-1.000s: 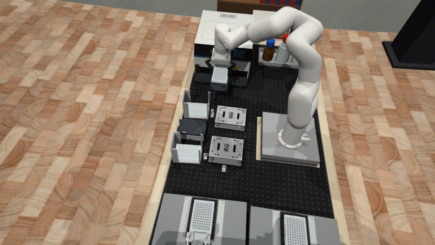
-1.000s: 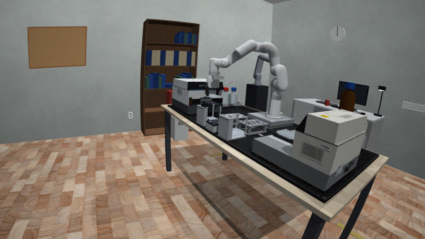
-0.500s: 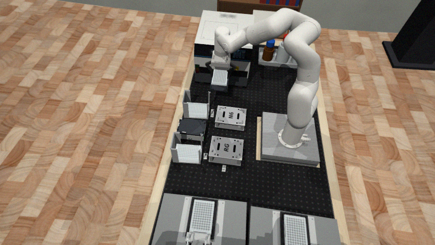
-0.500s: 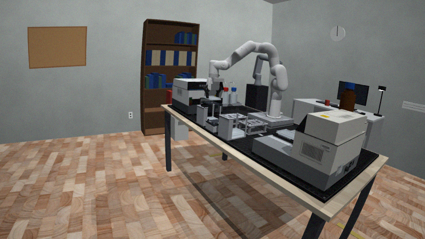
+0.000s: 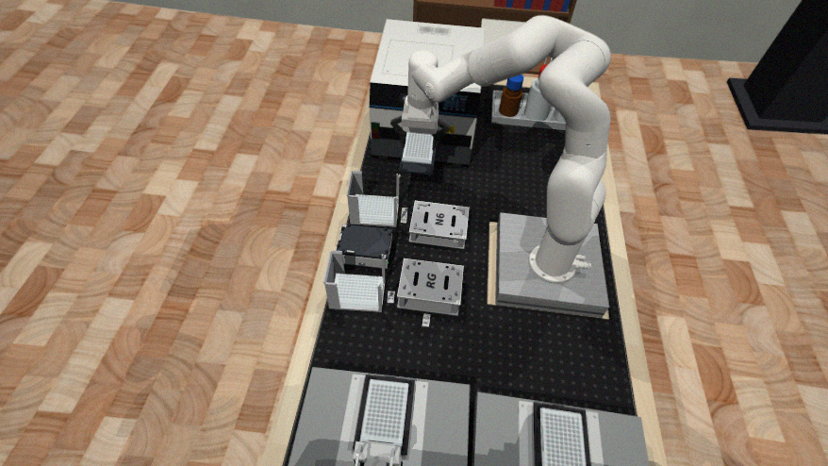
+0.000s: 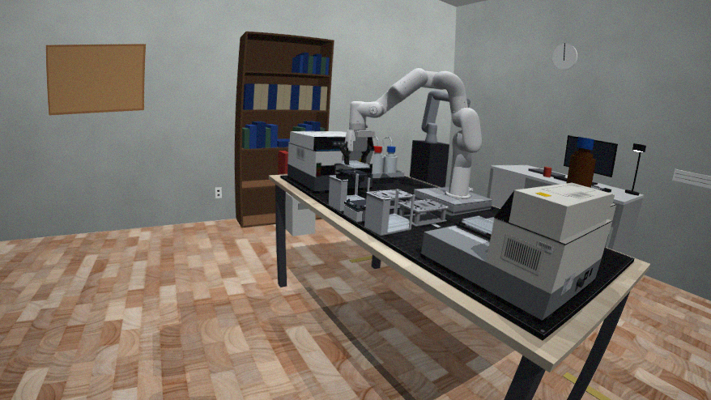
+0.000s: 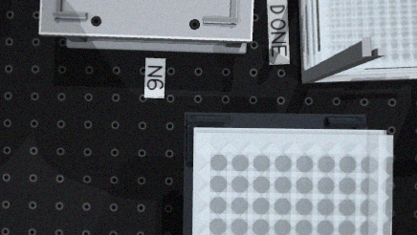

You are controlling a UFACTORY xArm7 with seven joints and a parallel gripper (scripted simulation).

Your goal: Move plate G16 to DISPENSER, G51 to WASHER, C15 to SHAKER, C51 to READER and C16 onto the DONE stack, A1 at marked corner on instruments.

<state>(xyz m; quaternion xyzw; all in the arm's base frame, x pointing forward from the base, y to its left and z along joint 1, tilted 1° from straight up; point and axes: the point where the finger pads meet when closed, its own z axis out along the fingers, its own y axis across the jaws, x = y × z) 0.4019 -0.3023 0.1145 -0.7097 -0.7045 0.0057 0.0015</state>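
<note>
My gripper point(image 5: 418, 138) point(image 6: 355, 151) is shut on a white well plate point(image 5: 418, 148) point(image 7: 292, 181), gripping it across its width; its label does not show. It holds the plate level just above the dark pull-out tray point(image 5: 414, 168) point(image 7: 188, 191) in front of the READER housing point(image 5: 428, 52) point(image 6: 312, 149). The fingers themselves are hidden in the wrist view. The SHAKER point(image 5: 364, 240), a dark box between the two racks, has a bare top. The DONE rack point(image 5: 354, 191) point(image 7: 341, 62) shows a white plate inside. The IN rack point(image 5: 333, 287) also shows a white plate.
Nest N6 point(image 5: 457, 229) point(image 7: 143, 16) and nest RG point(image 5: 414, 292) stand bare beside the racks. Two grey instruments at the front each hold a white plate point(image 5: 385, 411) point(image 5: 562, 437). Bottles point(image 5: 511, 95) stand right of the READER. The arm base point(image 5: 555, 260) is at the right.
</note>
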